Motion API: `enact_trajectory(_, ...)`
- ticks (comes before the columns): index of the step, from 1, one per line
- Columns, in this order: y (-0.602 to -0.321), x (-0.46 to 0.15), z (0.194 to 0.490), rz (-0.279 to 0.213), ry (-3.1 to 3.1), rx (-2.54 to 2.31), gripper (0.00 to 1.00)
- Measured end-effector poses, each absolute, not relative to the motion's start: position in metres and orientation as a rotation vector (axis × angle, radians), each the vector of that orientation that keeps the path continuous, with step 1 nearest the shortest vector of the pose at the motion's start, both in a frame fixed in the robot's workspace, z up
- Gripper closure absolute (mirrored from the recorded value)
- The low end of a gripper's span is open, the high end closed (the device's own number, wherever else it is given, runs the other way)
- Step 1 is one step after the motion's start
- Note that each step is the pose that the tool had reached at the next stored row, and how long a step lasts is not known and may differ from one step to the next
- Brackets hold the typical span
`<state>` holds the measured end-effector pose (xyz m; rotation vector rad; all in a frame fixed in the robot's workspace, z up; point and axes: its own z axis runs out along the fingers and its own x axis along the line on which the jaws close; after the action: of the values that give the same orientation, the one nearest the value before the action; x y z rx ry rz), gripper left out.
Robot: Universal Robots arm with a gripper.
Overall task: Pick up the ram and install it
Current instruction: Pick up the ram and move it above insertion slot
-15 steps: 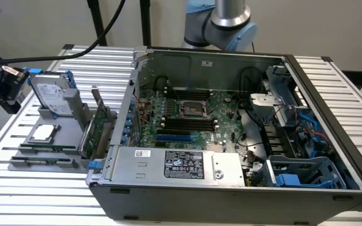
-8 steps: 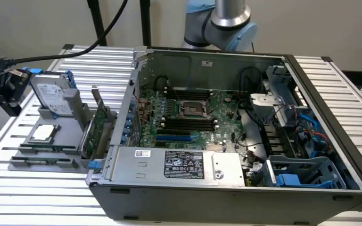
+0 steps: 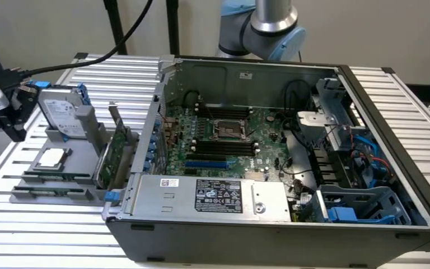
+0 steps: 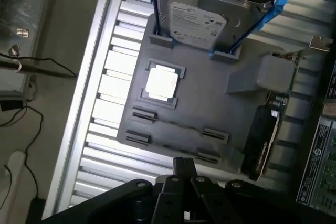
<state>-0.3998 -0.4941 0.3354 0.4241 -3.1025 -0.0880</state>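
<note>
The ram (image 4: 181, 126) shows as a thin dark strip standing on edge between slotted posts of the grey holder (image 4: 210, 93). In the exterior view that strip (image 3: 51, 178) sits at the near end of the holder (image 3: 58, 147), on the exterior view's left. My gripper (image 4: 182, 167) hovers above the holder's near edge, fingers pressed together with nothing between them. It also appears as a black shape (image 3: 13, 124) at the far left of the exterior view. The black memory slots (image 3: 223, 148) lie on the motherboard inside the open case (image 3: 275, 235).
On the holder stand a silver hard drive with blue rails (image 4: 202, 17), a square processor (image 4: 161, 83) and a green expansion card (image 3: 114, 154) beside the case wall. Ribbed aluminium table (image 3: 36, 230) runs underneath. Cables (image 4: 31, 66) lie off the table edge.
</note>
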Motion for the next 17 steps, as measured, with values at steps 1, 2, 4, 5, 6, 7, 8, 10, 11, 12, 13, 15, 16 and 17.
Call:
enact_trajectory(1, -0.494, -0.4, 0.334, -0.087, -3.098, 0.453, 1.0)
enact_trajectory(2, -0.494, -0.4, 0.333, -0.087, -3.093, 0.48, 1.0)
enact_trajectory(4, -0.494, -0.4, 0.332, -0.086, -3.083, 0.537, 1.0)
enact_trajectory(5, -0.494, -0.4, 0.33, -0.085, -3.078, 0.565, 1.0)
enact_trajectory(6, -0.494, -0.4, 0.33, -0.084, -3.072, 0.592, 1.0)
enact_trajectory(7, -0.494, -0.4, 0.329, -0.084, -3.066, 0.619, 1.0)
enact_trajectory(8, -0.494, -0.4, 0.328, -0.083, -3.06, 0.646, 1.0)
enact_trajectory(10, -0.494, -0.4, 0.326, -0.082, -3.047, 0.703, 1.0)
enact_trajectory(11, -0.494, -0.4, 0.325, -0.081, -3.04, 0.729, 1.0)
enact_trajectory(12, -0.494, -0.4, 0.324, -0.081, -3.034, 0.756, 1.0)
enact_trajectory(13, -0.494, -0.4, 0.323, -0.08, -3.027, 0.783, 1.0)
enact_trajectory(15, -0.494, -0.4, 0.321, -0.079, -3.012, 0.837, 1.0)
enact_trajectory(16, -0.494, -0.4, 0.32, -0.079, -3.004, 0.865, 1.0)
enact_trajectory(17, -0.494, -0.4, 0.319, -0.078, -2.996, 0.891, 1.0)
